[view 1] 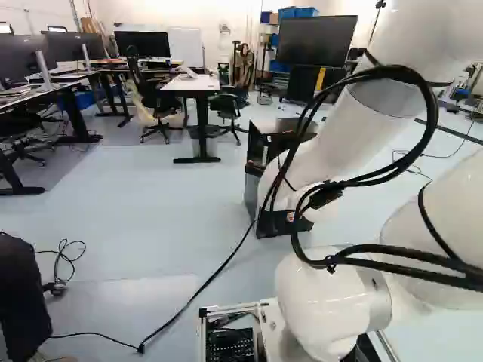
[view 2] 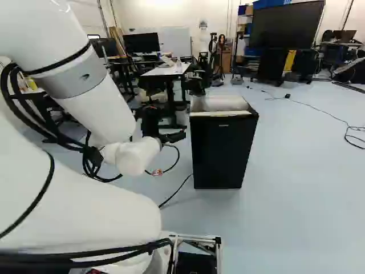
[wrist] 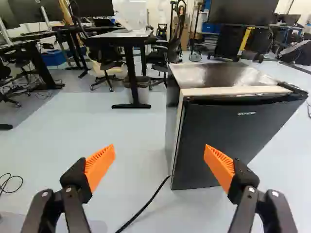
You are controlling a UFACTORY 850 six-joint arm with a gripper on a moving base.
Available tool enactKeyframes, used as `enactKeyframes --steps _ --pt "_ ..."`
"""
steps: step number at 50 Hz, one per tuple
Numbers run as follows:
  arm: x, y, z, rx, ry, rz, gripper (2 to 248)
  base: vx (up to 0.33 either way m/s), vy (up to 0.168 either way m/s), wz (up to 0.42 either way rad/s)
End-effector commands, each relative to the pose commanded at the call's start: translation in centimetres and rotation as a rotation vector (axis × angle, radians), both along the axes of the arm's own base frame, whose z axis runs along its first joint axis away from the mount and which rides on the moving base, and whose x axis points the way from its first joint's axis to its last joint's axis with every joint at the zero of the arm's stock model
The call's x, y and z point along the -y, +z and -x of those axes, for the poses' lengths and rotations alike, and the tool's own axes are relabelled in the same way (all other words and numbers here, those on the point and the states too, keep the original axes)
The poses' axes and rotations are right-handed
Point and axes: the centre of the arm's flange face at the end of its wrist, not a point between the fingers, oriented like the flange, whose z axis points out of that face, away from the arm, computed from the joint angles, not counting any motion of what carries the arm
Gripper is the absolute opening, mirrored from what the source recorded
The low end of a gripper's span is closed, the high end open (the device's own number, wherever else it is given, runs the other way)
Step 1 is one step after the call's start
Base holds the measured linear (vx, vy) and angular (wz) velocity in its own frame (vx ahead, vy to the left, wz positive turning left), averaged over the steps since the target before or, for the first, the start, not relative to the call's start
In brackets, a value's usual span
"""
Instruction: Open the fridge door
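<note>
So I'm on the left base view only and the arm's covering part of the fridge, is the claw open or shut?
Observer: Open. In the wrist view the two fingers of the claw stand wide apart.
Operator: Okay, and is it lined up with the fridge?
Observer: Not squarely. In the wrist view the fridge stands ahead but well off to one side, with one orange pad overlapping its dark front.

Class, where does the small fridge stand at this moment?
The fridge stands on the floor, slightly right of centre in the right base view, just right of the gripper, near a cable.
</note>
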Motion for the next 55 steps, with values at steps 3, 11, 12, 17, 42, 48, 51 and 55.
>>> enactKeyframes --steps 3,11,12,17,42,48,51,55 --pt "0.0 0.0 0.0 0.000 0.000 0.000 247 0.000 0.000 0.000" --pt "0.0 0.0 0.0 0.000 0.000 0.000 247 0.000 0.000 0.000" --pt "0.0 0.0 0.0 0.000 0.000 0.000 247 0.000 0.000 0.000" --pt "0.0 0.0 0.0 0.000 0.000 0.000 247 0.000 0.000 0.000" --pt "0.0 0.1 -0.7 -0.004 0.000 0.000 247 0.000 0.000 0.000" --pt "0.0 0.2 -1.1 -0.005 0.000 0.000 247 0.000 0.000 0.000" --pt "0.0 0.2 -1.4 -0.006 0.000 0.000 247 0.000 0.000 0.000" --pt "0.0 0.2 -1.7 -0.007 0.000 0.000 247 0.000 0.000 0.000"
